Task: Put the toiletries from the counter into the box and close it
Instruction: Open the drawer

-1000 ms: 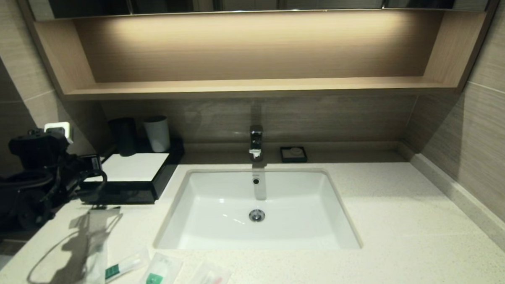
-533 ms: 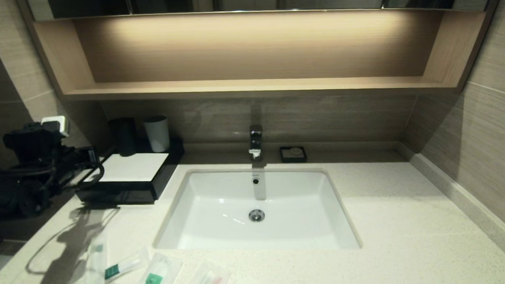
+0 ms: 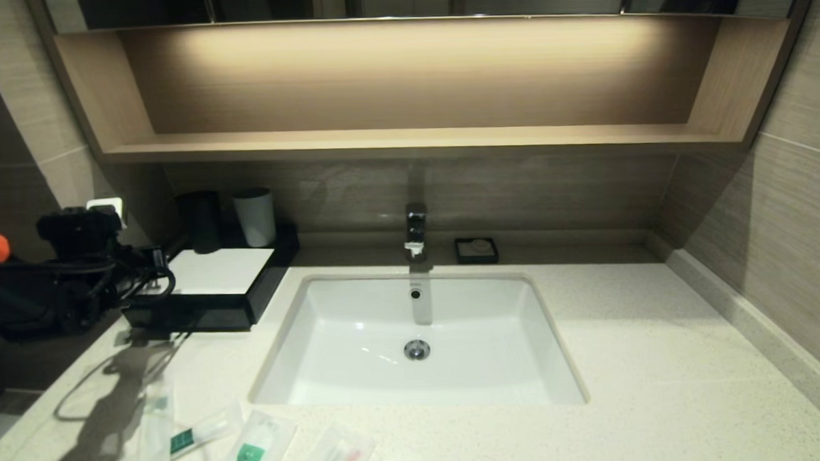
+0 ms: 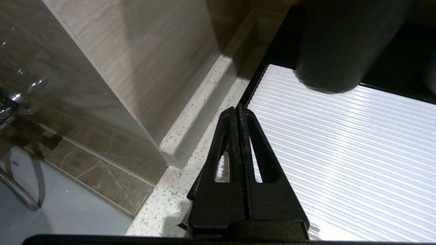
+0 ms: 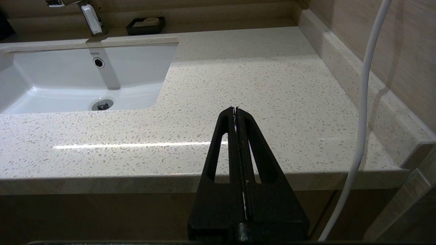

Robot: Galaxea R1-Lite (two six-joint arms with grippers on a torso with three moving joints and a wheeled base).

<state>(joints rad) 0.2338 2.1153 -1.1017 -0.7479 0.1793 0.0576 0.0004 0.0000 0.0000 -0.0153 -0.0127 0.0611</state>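
The toiletries lie on the counter (image 3: 660,358) at its front left: a long toothbrush pack (image 3: 154,427), a second one with a green band (image 3: 202,432), a flat sachet with a green label (image 3: 254,451) and a packet with a pink-red mark (image 3: 339,459). The black box with the white top panel (image 3: 213,271) stands at the back left. My left gripper (image 3: 160,266) is shut and empty, its tips over the panel's left edge (image 4: 340,153). My right gripper (image 5: 235,109) is shut and empty, in front of the counter's right front edge, out of the head view.
A black tumbler (image 3: 201,221) and a white tumbler (image 3: 255,217) stand on the back of the box. The white sink (image 3: 359,328) with its faucet (image 3: 415,230) is in the middle. A small black dish (image 3: 476,250) sits by the back wall. A wooden shelf (image 3: 407,138) hangs above.
My left arm rose and drew back a little, then came down and to the right toward the box's left edge. An orange part of the arm now shows at the far left.
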